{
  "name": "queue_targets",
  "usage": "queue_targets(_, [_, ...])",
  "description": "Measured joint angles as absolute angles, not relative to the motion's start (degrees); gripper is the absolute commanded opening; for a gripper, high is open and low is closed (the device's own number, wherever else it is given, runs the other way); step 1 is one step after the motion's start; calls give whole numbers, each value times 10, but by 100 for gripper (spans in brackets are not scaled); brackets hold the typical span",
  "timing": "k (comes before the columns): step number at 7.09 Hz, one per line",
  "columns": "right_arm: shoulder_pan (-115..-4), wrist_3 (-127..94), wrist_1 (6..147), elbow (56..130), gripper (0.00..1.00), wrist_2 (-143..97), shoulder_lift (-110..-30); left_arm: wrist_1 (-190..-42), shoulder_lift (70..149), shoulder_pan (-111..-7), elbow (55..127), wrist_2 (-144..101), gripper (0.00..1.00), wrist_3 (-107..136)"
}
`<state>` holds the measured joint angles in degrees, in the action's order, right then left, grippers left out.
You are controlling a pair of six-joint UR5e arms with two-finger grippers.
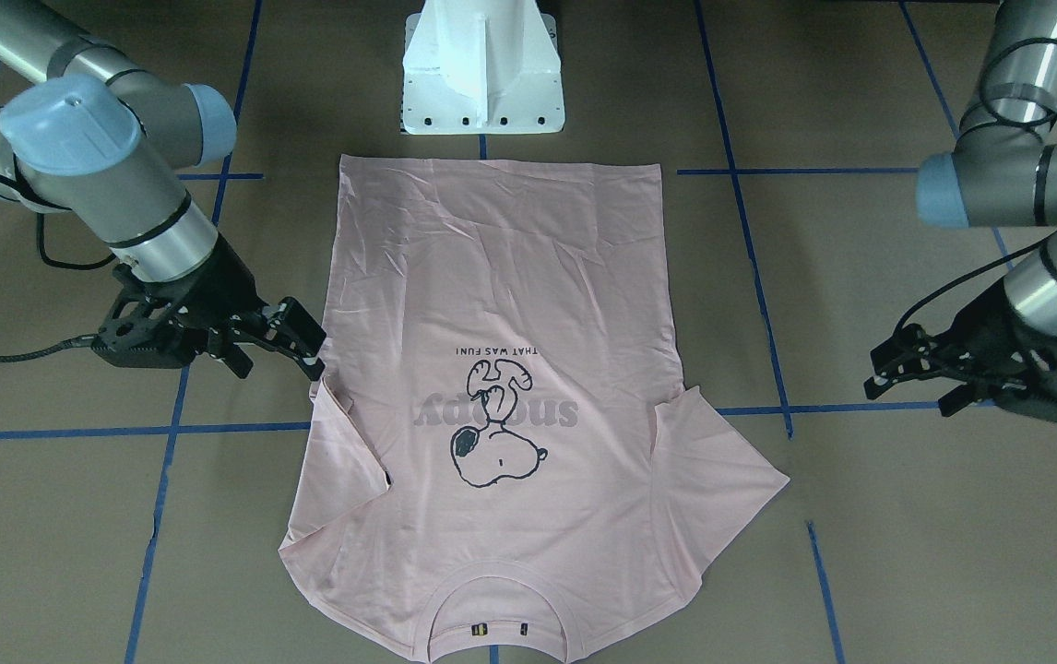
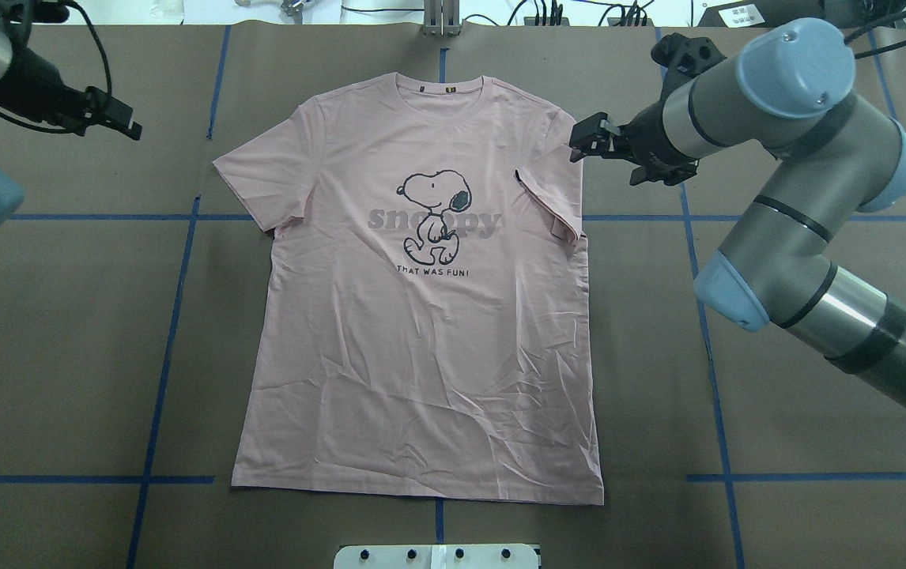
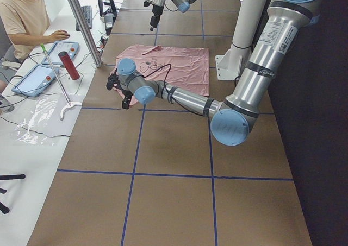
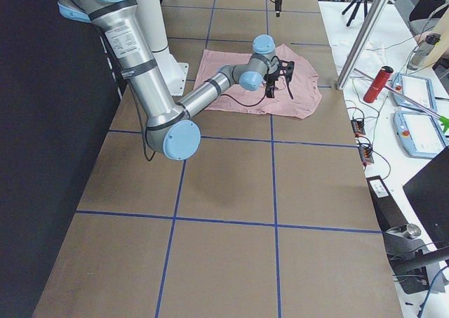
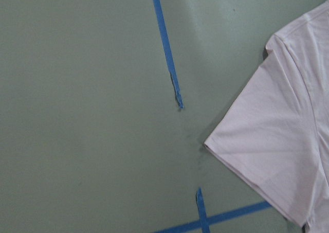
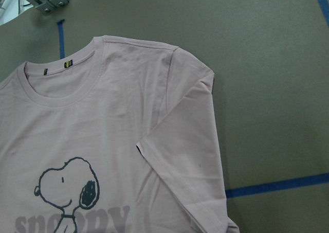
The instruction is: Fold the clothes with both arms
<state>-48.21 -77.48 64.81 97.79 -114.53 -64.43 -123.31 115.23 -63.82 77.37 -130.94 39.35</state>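
Note:
The pale pink T-shirt (image 2: 421, 356) lies flat, print up, with its collar (image 2: 441, 88) at the far edge. It also shows in the front-facing view (image 1: 510, 304). Its sleeve on my right side (image 2: 552, 201) is folded in over the body; the other sleeve (image 2: 251, 178) lies spread out. My right gripper (image 2: 607, 162) is open, just outside the shirt's edge by the folded sleeve (image 6: 180, 156), and holds nothing. It also shows in the front-facing view (image 1: 284, 360). My left gripper (image 2: 125, 118) is open and empty, well away from the spread sleeve (image 5: 277, 156); the front-facing view (image 1: 907, 392) shows it too.
The white pedestal base (image 1: 482, 83) stands at the shirt's hem side. Blue tape lines (image 2: 176, 316) grid the brown table. Beyond the far edge stand a metal post (image 3: 81, 23), a red bottle (image 3: 69, 65), tablets, and a seated person (image 3: 22, 18).

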Motion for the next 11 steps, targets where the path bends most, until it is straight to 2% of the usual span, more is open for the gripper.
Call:
queue_targets(2, [-488,-778,648,1011,100,-1135,-677,-1293,1220,-606,660,-1299,89,446])
queue_targets(3, [-488,-779,645,1018,100,-1131,-688,-1313,1234,-593,638,-1293,80,475])
queue_targets(6, [-490,-797,641,1021,100,-1112,-697,-1336,1252,-568,599,-1262,77,498])
queue_targets(7, [-489,-798,641,1021,100,-1109,-696,-1337,1262,-563,583,-1252,72,499])
queue_targets(8, [-489,-799,641,1020,100,-1108,-696,-1338,1267,-557,575,-1240,56,499])
queue_targets(9, [-489,-799,641,1020,100,-1108,-694,-1338,1269,-553,572,-1233,45,499])
queue_targets(11, [-488,-799,641,1019,100,-1108,-693,-1337,1270,-549,568,-1228,44,498])
